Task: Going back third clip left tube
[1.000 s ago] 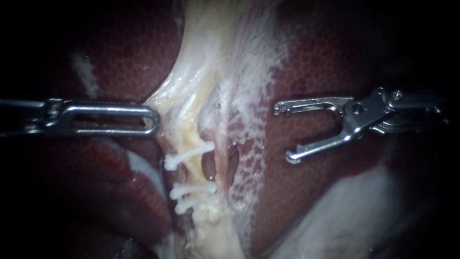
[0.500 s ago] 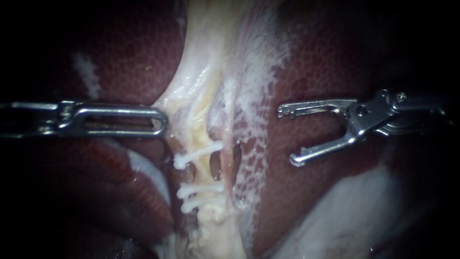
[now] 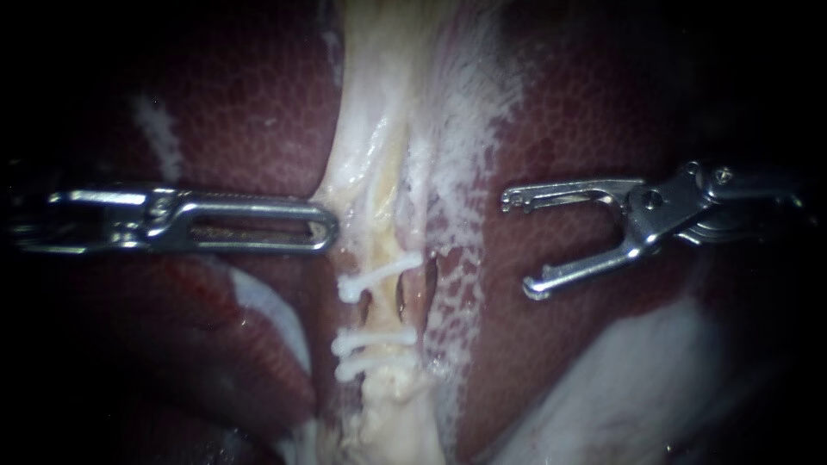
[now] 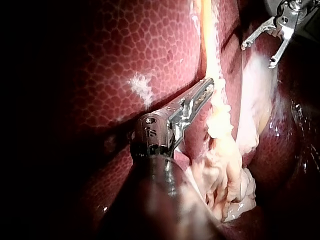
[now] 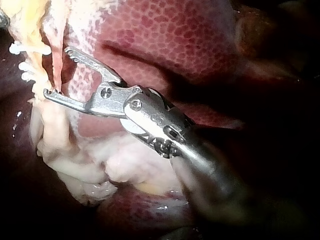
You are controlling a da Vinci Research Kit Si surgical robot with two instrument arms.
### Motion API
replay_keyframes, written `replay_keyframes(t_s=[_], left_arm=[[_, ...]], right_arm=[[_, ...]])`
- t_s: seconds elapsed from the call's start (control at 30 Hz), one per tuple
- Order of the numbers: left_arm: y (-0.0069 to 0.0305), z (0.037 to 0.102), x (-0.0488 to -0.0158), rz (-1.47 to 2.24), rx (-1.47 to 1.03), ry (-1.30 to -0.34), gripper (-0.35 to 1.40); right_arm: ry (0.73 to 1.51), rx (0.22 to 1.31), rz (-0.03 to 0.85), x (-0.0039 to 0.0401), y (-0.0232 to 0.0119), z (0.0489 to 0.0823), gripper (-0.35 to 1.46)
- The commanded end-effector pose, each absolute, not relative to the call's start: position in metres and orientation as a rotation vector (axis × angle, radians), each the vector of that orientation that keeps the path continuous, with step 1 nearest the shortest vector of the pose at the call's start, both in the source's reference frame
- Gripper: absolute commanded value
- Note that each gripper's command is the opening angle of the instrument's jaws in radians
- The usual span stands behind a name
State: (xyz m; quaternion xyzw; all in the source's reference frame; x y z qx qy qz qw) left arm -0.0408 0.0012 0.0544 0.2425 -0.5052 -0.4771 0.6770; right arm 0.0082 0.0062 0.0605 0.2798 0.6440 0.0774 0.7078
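Three white clips cross the left tube (image 3: 384, 303): the upper clip (image 3: 379, 273), the middle clip (image 3: 372, 339) and the lower clip (image 3: 365, 367). My left instrument (image 3: 330, 232) has slotted jaws lying together, and their tip pinches the edge of the pale tissue band (image 3: 366, 172) just above the clips. My right instrument (image 3: 517, 244) hangs over the liver to the right of the tubes, its jaws wide open and holding nothing. The right wrist view shows those open jaws (image 5: 56, 72) beside the clips (image 5: 27, 49). In the left wrist view the shut jaws (image 4: 207, 86) meet the pale strand.
Dark red liver (image 3: 568, 103) lies on both sides of the pale band. A pale patch (image 3: 637, 379) shows beneath my right instrument. Lumpy pale tissue (image 5: 100, 170) lies under the right instrument's jaws, and my right instrument (image 4: 257, 56) shows beyond the strand.
My left instrument has moved right, and the pale tissue and clips have shifted right with it. My right instrument has drawn back slightly to the right, jaws still open.
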Motion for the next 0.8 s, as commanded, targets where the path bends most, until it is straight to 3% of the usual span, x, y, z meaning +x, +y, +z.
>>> replay_keyframes(t_s=[0.03,0.8], left_arm=[[0.0012,0.0545,-0.041,-1.07,0.549,-1.137,-0.35],[0.001,0.0549,-0.0416,-1.064,0.553,-1.132,-0.35]], right_arm=[[1.43,0.622,0.172,0.0082,0.0062,0.0604,0.6],[1.43,0.622,0.171,0.0081,0.0061,0.0604,0.6]])
